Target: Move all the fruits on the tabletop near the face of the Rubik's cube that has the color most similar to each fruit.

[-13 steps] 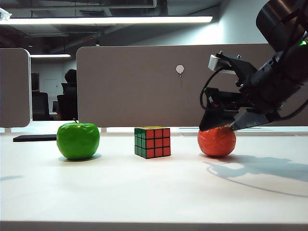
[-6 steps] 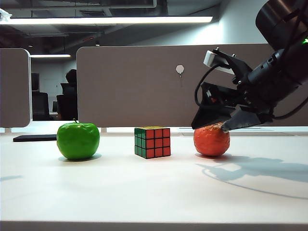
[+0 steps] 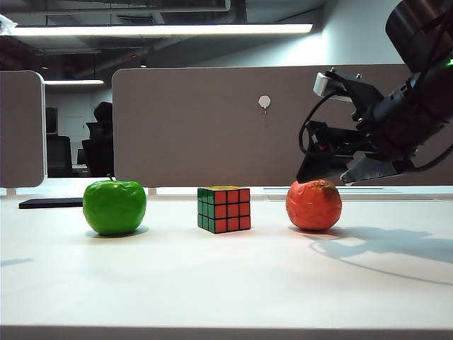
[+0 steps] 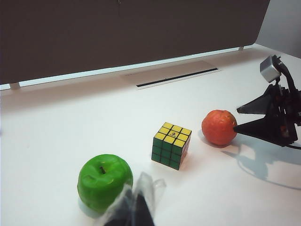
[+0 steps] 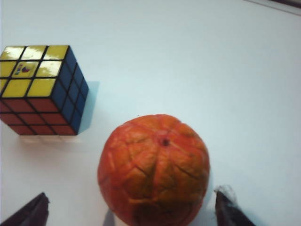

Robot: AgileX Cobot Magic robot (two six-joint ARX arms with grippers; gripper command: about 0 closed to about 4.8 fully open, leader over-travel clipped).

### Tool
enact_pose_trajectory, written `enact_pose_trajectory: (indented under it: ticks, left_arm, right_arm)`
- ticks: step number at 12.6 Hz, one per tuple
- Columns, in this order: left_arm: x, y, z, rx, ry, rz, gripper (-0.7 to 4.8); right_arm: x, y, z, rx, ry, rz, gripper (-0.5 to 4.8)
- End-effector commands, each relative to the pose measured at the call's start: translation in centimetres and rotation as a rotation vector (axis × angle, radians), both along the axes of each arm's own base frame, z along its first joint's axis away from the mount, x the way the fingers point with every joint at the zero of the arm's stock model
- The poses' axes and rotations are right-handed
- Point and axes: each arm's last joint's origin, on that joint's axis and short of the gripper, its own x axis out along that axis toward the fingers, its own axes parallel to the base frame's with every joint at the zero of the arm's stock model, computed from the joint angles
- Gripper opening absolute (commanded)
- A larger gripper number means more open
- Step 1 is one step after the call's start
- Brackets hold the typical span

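I see R gripper (image 3: 345, 177) jaws apart beside orange (image 3: 314, 205), cube's (image 3: 224, 209) 3 o'clock; L gripper (image 4: 134, 209) closed near apple (image 3: 115, 206).

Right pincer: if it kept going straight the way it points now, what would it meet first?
Probably the orange-red fruit: the open right pincer points at it between its fingertips, with the Rubik's cube farther beyond.

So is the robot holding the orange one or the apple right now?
Neither. The right gripper is open beside the orange fruit, not gripping it. The left gripper is shut and empty near the green apple.

Two fruits (image 3: 115, 207) (image 3: 314, 205), one Rubik's cube (image 3: 224, 209)
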Motion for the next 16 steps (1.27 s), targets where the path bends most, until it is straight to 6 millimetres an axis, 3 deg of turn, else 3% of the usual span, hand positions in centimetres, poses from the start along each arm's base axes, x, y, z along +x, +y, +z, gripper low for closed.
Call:
enact_pose_trajectory:
  ticks: [1,6,16]
  left_arm:
    - [0.0,0.0,0.1,0.001,-0.008,-0.001,-0.05]
    - [0.0,0.0,0.1,0.001,-0.005,-0.001,-0.05]
    - [0.0,0.0,0.0,0.000,0.013,-0.002,-0.05]
  right_arm:
    - [1.7,0.6,-0.7,0.024,0.028,0.035,4.79]
    - [4.1,1.5,-1.8,0.022,0.067,0.038,4.79]
    - [4.2,1.6,-2.1,0.033,0.082,0.065,4.79]
